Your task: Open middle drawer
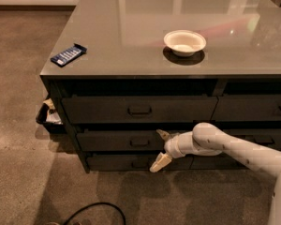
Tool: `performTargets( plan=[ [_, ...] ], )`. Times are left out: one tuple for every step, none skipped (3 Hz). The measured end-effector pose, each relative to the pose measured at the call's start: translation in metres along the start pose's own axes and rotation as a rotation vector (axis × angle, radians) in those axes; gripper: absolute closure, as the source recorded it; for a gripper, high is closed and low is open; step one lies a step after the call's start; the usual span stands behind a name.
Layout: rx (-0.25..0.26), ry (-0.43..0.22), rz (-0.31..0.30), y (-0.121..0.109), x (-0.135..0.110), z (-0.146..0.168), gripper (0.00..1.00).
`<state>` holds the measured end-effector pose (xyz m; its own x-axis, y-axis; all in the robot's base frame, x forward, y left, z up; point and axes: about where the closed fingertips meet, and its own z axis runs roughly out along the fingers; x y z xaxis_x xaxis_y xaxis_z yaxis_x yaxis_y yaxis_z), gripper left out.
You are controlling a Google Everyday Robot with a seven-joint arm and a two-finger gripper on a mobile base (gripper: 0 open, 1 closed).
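Observation:
The middle drawer (107, 141) is the dark grey front in the left column, between a taller drawer (98, 109) above and a slim one (110, 162) below. It looks shut, with its small loop handle (139, 143) at the centre. My gripper (160, 149) is at the end of the white arm coming in from the right. It is open, with one finger (163, 135) up and the other finger (159, 162) down. It sits in front of the drawer face, just right of the handle, holding nothing.
A white bowl (184, 42) and a blue packet (68, 54) lie on the grey counter top (131, 27). A small bin with litter (48, 116) stands at the cabinet's left side. A black cable (100, 211) lies on the floor in front. More drawers (253, 108) are on the right.

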<state>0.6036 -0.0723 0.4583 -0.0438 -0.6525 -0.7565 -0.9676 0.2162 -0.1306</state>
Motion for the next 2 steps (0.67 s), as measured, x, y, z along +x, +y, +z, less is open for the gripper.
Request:
performTargets(
  plan=[
    [0.003, 0.003, -0.004, -0.0061, 0.0025, 0.0016, 0.0],
    [0.015, 0.017, -0.02, -0.0157, 0.0021, 0.0011, 0.0]
  ],
)
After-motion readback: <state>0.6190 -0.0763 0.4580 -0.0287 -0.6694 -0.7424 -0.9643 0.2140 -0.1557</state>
